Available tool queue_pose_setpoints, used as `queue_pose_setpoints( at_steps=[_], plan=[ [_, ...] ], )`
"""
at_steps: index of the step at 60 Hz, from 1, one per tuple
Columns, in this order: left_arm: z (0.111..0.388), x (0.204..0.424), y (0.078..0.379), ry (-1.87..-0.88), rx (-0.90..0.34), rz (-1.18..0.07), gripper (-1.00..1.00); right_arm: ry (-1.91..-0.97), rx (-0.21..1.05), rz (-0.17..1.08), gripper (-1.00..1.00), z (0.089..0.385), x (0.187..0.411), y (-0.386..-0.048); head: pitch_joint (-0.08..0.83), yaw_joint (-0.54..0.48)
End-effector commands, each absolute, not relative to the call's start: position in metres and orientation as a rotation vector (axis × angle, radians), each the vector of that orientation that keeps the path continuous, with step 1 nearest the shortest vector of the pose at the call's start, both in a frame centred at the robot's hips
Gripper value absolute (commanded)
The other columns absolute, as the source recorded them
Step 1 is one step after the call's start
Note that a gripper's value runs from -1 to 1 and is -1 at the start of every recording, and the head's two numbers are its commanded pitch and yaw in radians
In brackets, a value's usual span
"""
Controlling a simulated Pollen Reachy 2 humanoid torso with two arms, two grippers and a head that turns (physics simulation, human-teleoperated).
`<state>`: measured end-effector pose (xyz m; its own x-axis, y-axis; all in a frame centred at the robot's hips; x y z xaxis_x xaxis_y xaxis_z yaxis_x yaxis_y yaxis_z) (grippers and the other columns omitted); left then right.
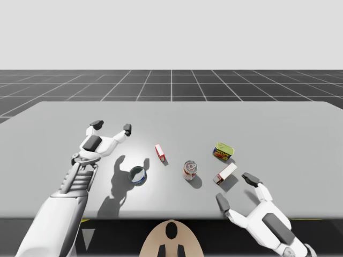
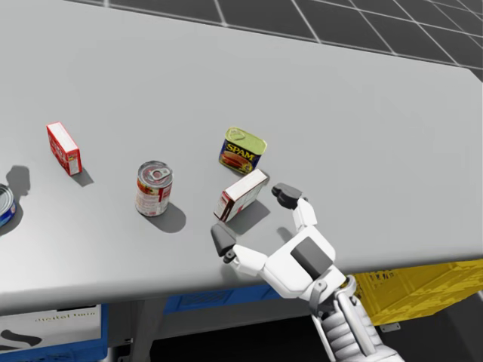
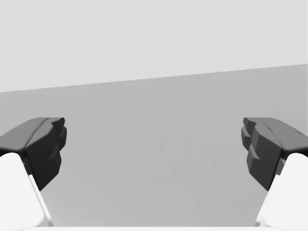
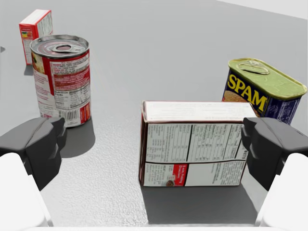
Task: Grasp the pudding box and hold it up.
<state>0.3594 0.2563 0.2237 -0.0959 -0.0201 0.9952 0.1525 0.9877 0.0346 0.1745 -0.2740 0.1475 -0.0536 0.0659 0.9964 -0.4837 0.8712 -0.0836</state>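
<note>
Cans and boxes sit on the near half of the grey tabletop (image 1: 268,123) in the high view. Your pudding box (image 1: 225,173), white with a dark edge, lies toward the right, just ahead of your right claw (image 1: 235,189). That claw is spread wide and holds nothing. Just behind the box sits a blue tin (image 1: 223,151) with a yellow-green lid. To the left come a red-and-white can (image 1: 189,170), a small red box (image 1: 159,152) standing upright, and a low blue can (image 1: 138,174). Your left claw (image 1: 112,127) hangs over bare tabletop well off to the left, also spread wide.

From the head view you see the pudding box (image 2: 241,194) lying on a long side, set at an angle, with one end pointing toward the blue tin (image 2: 242,150). Your right claw (image 2: 253,217) is low at the tabletop's near edge. One fingertip is near the box's far end and the other is short of its near end, and neither touches it. The red-and-white can (image 2: 154,188) stands upright beside the box, and the red box (image 2: 63,148) is farther off.

In the right wrist view the pudding box (image 4: 192,144) lies ahead of the claw, within the span of its fingers (image 4: 43,144). It is closer to the finger on the tin's side.

In the left wrist view your left claw (image 3: 154,149) has its fingers far apart, with bare tabletop (image 3: 154,110) ahead.
</note>
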Motion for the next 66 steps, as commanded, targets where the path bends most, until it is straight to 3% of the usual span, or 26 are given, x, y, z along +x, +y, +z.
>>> queue_pose_setpoints(
  at_steps=[1,34,55,56,57,58,60,66],
  plan=[
    [0.223,0.36,0.256,-1.661,-0.098,-0.145,-1.0,-1.544,0.328,0.45,-1.0,0.13,0.187,-0.276,0.729,-0.37],
    [0.225,0.358,0.256,-1.674,-0.102,-0.146,-1.0,-1.509,0.263,0.411,-1.0,0.116,0.235,-0.273,0.73,-0.37],
    [0.225,0.357,0.254,-1.677,-0.103,-0.153,-1.0,-1.511,0.249,0.462,-0.97,0.116,0.243,-0.269,0.723,-0.37],
    [0.225,0.357,0.254,-1.677,-0.103,-0.154,-1.0,-1.525,0.243,0.468,-0.67,0.114,0.243,-0.269,0.722,-0.37],
    [0.225,0.357,0.254,-1.677,-0.103,-0.154,-1.0,-1.539,0.235,0.461,-0.55,0.113,0.243,-0.27,0.721,-0.37],
    [0.225,0.357,0.254,-1.677,-0.103,-0.154,-1.0,-1.558,0.24,0.445,0.2,0.111,0.242,-0.269,0.72,-0.37],
    [0.225,0.357,0.254,-1.677,-0.102,-0.155,-1.0,-1.543,0.252,0.439,0.93,0.111,0.242,-0.269,0.718,-0.37],
    [0.225,0.357,0.253,-1.678,-0.102,-0.156,-1.0,-1.539,0.258,0.445,1.0,0.11,0.24,-0.269,0.693,-0.37]
  ],
)
